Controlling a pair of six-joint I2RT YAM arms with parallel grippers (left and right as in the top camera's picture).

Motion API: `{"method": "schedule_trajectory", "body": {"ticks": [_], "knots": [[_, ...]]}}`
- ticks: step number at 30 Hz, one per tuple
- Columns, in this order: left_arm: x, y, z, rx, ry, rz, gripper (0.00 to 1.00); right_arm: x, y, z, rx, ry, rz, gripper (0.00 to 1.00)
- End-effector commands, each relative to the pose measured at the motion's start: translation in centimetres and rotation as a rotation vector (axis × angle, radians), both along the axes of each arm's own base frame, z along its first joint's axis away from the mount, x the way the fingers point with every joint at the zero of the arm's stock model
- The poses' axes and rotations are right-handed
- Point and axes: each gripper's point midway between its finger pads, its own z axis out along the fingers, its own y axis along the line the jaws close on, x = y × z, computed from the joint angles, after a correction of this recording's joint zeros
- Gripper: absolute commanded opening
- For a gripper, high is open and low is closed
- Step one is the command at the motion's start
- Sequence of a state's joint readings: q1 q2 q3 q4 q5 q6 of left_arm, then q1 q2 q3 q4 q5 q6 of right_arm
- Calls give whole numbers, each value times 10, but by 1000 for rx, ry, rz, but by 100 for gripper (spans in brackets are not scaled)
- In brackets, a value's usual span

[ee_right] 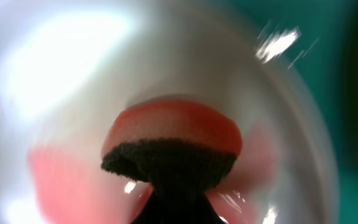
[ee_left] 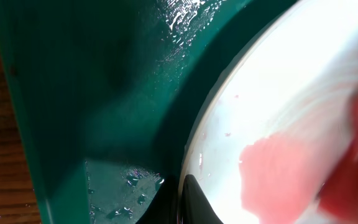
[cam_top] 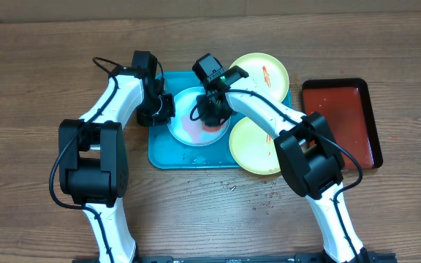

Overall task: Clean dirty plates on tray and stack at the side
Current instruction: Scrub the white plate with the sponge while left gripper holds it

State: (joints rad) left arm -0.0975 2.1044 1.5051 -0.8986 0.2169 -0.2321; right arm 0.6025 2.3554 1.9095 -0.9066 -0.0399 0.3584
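A blurred sponge [ee_right: 169,146], red foam over a rough dark pad, is pinched by the right end effector [cam_top: 210,120] against the glossy pale plate [cam_top: 185,126]. This plate sits mid-frame on the wet turquoise tray [cam_top: 163,155]. The left end effector [cam_top: 159,109] meets its rim, grip unreadable. The arm partly covers a yellow-green plate [cam_top: 245,146].

The desk [cam_top: 35,88] is brown wood, matt, with the grain plain to see. The tray [cam_top: 159,157] is turquoise plastic, smooth and glossy, with wet beads and bright glints on its floor. The pale plate [cam_top: 185,120] is smooth, shiny plastic that throws broad white highlights around a thin pink film. The sponge [ee_right: 169,134] is red foam, soft-looking, backed by a dark, rough, fibrous scouring layer [ee_right: 166,163]. The two yellow-green plates [cam_top: 262,69] are smooth plastic with a mild sheen. The dark red tray [cam_top: 342,120] looks glossy. The arm shells [cam_top: 115,102] are smooth white and black plastic.
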Motion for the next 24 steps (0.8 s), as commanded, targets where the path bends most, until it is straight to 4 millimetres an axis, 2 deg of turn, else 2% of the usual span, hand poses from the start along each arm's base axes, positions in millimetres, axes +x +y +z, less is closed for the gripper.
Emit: {"method": "schedule_trajectory", "body": {"ticks": [1,4,6,9,13,16,20,24], "knots": [[-4,2,-6,12,20,-26,4,31,-26,-10,-121,-128,-61,4],[-4,0,-6,9,20,-29,4,40,2,-3,-6,-168,-34,4],[-4,0,-5,7,20,-29,4,36,26,2,103,-151,8,4],[-4,-1,-5,-3,20,-29,4,18,60,10,248,-89,81,4],[-3,-4,-4,-18,14,-32,4,-12,81,10,318,15,140,4],[-3,-4,-4,-18,13,-32,4,-32,79,5,292,86,149,4],[-3,-4,-4,-17,13,-32,4,-49,62,-4,231,175,136,4],[-3,-4,-4,-17,13,-32,4,-45,16,-15,77,201,55,4]]}}
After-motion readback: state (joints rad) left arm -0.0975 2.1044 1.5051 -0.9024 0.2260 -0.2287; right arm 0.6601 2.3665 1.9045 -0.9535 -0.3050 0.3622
